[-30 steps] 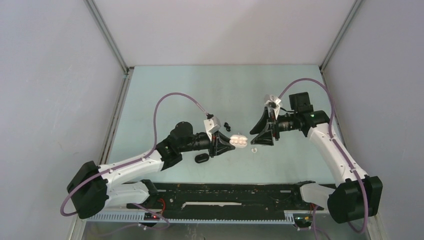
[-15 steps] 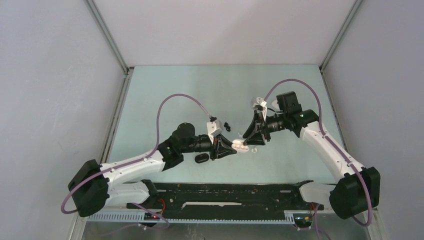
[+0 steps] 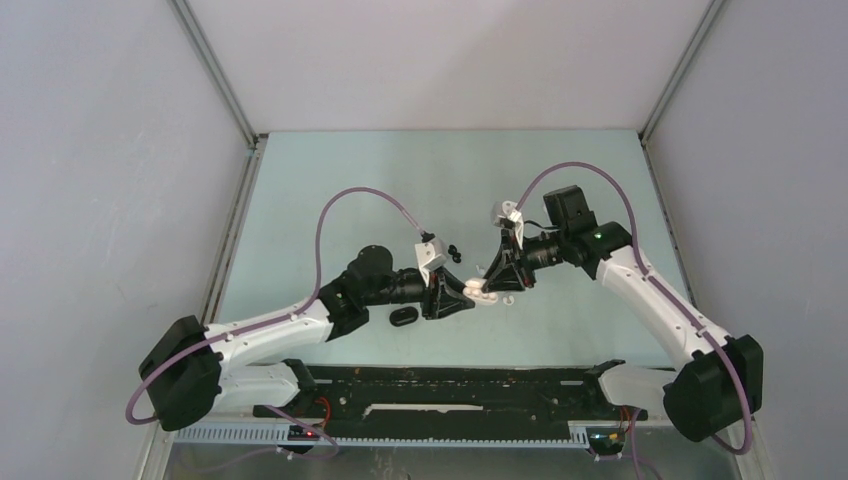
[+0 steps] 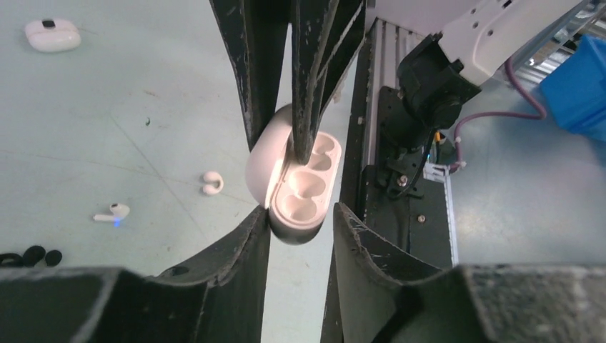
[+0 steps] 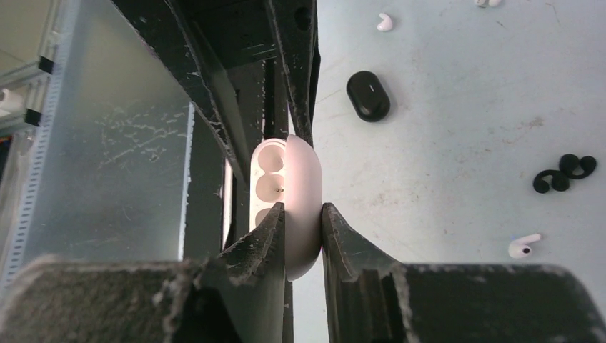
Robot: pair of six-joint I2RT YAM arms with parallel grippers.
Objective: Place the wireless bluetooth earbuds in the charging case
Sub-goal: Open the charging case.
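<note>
Though the left gripper [image 4: 300, 225] has let go and only the right gripper [image 5: 304, 229] clamps one end of the open white case [image 4: 304, 182] above the middle of the surface [image 4: 107, 107], its long axis running between them, the earbuds [image 4: 211, 183] lie loose below. Only the left gripper is free.

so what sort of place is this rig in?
Likely a lab robot cell: pale table boxed in by plain wall panels on aluminium struts, two arms bolted at its near edge, cable duct below.
</note>
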